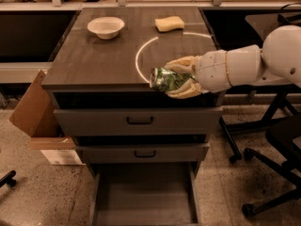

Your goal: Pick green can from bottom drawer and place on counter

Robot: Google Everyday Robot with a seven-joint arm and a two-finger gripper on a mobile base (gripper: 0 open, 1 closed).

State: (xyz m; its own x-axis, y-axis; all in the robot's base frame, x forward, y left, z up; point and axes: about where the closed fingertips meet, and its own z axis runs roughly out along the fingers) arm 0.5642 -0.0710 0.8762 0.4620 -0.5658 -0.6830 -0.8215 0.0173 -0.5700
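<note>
My gripper (pixel 175 78) is shut on the green can (pixel 167 79), which lies on its side with its silvery end pointing left. It hangs at the height of the counter's front edge, right of middle, just below the white arc. The counter (pixel 103 60) is the dark grey wood-grain cabinet top. The bottom drawer (pixel 143 199) is pulled out at the bottom of the view and its grey tray shows nothing inside. My white arm reaches in from the right.
A white bowl (pixel 106 27) and a yellow sponge (pixel 170 23) sit at the back of the counter. Two upper drawers with black handles (pixel 139 120) are below. A cardboard box (pixel 40 121) stands at the left; office chair legs (pixel 263 173) at the right.
</note>
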